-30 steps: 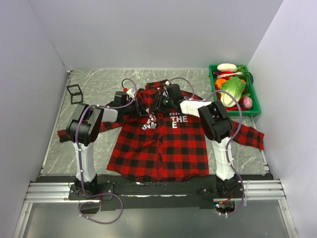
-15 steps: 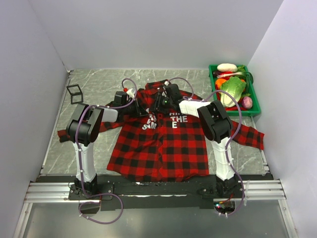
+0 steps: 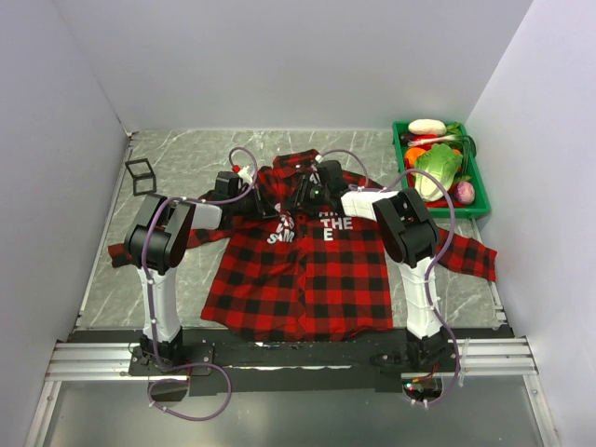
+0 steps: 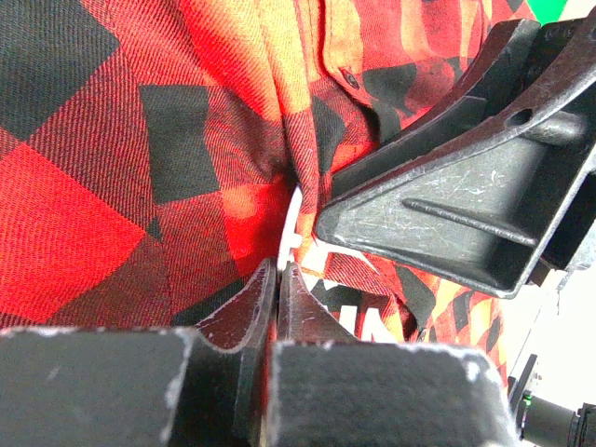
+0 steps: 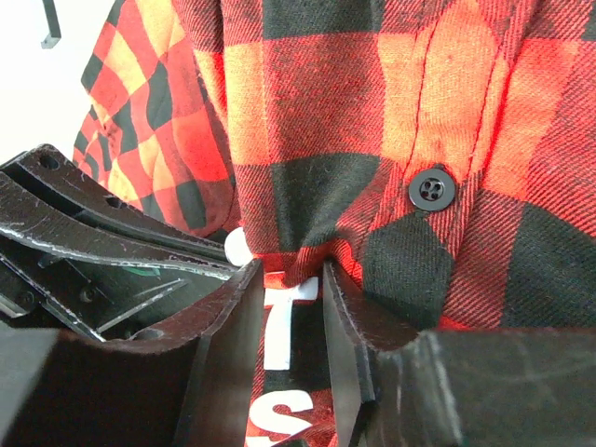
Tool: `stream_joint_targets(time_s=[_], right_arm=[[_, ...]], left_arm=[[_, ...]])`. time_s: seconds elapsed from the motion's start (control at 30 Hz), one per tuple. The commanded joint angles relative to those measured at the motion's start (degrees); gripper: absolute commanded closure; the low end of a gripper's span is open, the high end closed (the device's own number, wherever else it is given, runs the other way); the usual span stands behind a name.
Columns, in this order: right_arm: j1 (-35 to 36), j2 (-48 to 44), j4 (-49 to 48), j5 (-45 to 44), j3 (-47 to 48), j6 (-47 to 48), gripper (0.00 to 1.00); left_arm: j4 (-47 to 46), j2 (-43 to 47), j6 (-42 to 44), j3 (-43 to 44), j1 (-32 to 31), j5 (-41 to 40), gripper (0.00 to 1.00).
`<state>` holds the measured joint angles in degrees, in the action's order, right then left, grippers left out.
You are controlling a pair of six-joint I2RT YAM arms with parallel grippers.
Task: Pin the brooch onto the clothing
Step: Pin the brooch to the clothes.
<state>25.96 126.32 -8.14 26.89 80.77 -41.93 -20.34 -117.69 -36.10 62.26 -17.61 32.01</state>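
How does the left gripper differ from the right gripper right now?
The left gripper is pinched shut on the thin white brooch; the right gripper stands wider around a thicker bunch of fabric. The left gripper reaches in from the left, the right gripper from the right. Both are near the chest lettering.

The shirt (image 3: 298,270) is soft woven cloth, matt, with a fine diagonal rib. It carries flat white printed letters (image 5: 278,340) and a glossy black plastic button (image 5: 429,189). The right gripper (image 5: 293,279) has hard matt black fingers (image 5: 223,326) scuffed with fine pale scratches, and the table (image 3: 196,158) looks like smooth grey marbled stone.
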Motion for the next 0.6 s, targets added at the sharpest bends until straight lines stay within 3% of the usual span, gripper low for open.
stream_joint_targets(time_s=[0.0,0.57], right_arm=[[-0.12,-0.55,-1.17,0.26,-1.93,-0.08,0.61],[0.67,-1.34,1.11,-2.99,-2.11,3.44,0.62]], left_arm=[[1.97,0.35,0.85,-1.0,-1.03,-0.37,0.99],[3.02,-0.17,0.68,0.05,-1.03,-0.02,0.99]])
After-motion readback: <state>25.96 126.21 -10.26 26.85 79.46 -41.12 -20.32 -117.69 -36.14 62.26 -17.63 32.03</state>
